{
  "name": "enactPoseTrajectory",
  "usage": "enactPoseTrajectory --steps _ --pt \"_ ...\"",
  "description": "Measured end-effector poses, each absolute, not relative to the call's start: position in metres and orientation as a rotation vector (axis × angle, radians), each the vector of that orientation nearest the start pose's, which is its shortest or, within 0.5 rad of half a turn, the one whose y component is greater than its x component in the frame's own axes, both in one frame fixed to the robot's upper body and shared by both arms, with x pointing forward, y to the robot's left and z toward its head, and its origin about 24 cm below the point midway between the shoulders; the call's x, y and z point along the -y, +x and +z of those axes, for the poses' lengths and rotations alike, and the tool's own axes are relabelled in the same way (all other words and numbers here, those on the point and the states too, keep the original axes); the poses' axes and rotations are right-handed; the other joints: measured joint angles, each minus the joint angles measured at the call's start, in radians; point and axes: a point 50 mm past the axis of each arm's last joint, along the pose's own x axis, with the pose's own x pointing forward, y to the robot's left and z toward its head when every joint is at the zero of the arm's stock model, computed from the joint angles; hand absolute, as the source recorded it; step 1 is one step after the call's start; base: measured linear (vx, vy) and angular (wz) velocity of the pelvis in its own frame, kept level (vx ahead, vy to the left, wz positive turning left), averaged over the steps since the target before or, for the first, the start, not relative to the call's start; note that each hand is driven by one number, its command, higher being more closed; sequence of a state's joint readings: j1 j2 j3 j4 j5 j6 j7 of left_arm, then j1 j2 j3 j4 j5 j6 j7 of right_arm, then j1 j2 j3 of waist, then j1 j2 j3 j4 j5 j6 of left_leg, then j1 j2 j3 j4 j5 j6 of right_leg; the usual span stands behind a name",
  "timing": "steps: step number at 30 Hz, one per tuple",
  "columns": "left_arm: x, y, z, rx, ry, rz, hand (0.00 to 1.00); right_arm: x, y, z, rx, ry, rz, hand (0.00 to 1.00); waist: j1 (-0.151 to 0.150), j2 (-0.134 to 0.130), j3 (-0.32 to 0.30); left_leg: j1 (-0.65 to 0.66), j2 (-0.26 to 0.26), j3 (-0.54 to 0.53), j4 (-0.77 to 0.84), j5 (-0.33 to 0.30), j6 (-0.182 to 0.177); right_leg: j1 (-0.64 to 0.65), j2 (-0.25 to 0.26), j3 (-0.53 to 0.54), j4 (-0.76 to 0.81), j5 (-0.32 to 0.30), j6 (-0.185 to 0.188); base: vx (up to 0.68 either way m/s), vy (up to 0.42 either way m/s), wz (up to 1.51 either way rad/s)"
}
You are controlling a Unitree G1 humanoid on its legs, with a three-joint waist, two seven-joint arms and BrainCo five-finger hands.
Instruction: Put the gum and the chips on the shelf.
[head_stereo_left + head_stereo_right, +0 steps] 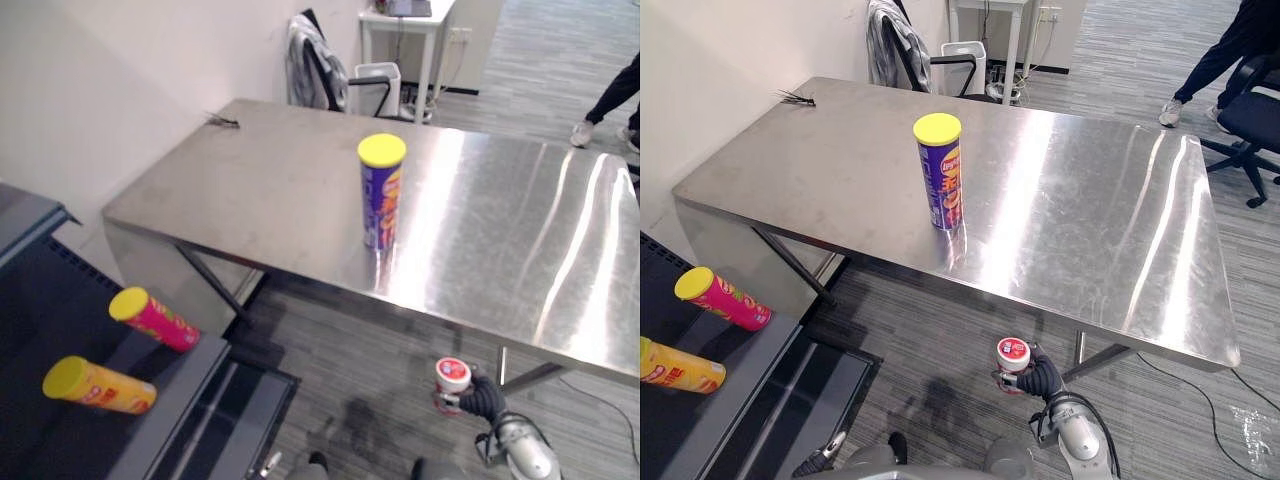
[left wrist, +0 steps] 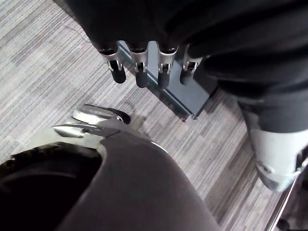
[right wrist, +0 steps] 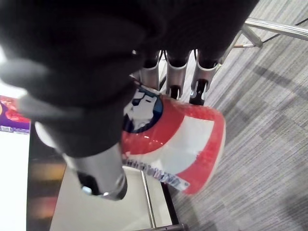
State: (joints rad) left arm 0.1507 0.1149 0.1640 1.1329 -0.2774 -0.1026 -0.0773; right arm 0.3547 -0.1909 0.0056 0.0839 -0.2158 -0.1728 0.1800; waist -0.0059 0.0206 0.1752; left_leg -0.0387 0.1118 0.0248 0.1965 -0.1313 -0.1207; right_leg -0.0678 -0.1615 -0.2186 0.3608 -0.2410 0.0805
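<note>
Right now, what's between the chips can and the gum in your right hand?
Only bare table, then carpet, between the chips can and the gum in the right hand; right eye view.

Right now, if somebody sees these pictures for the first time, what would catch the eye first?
First, the tall purple chips can with its yellow lid, standing upright on the shiny steel table. Next, the pink can and the orange can standing upright on the dark shelf at the lower left. Below the table's near edge, the right robot hand grips a red-and-white gum tub.
</note>
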Motion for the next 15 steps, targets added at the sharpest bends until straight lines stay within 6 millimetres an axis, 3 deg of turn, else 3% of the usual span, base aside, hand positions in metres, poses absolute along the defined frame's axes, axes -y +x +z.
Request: enactPoseTrajectory --steps 9,13,15 --pt "-0.220 0.063 -0.163 -1.058 -0.279 0.392 0.00 0.206 0.168 -0.015 -0.246 -0.293 0.108 1.00 -0.008 -0.031 0.046 -0.142 -0.059 -0.142 0.244 -0.080 -0.028 -0.076 -0.110 -0.112 0.340 -0.198 -0.023 -0.04 -0.101 0.47" --pt "-0.221 0.067 -0.161 -1.037 -0.294 0.399 0.00 0.214 0.168 -0.010 -0.234 -0.310 0.098 1.00 0.008 -0.037 0.055 -0.200 -0.095 -0.223 0.276 -0.071 -0.043 -0.084 -0.158 -0.189 0.418 -0.249 -0.031 -0.11 -0.114 0.73" --pt "-0.223 0.070 -0.159 -1.019 -0.293 0.388 0.00 0.219 0.169 -0.008 -0.233 -0.314 0.083 1.00 0.015 -0.046 0.068 -0.204 -0.126 -0.289 0.242 -0.029 -0.055 -0.061 -0.192 -0.261 0.444 -0.270 -0.039 -0.12 -0.150 0.93"
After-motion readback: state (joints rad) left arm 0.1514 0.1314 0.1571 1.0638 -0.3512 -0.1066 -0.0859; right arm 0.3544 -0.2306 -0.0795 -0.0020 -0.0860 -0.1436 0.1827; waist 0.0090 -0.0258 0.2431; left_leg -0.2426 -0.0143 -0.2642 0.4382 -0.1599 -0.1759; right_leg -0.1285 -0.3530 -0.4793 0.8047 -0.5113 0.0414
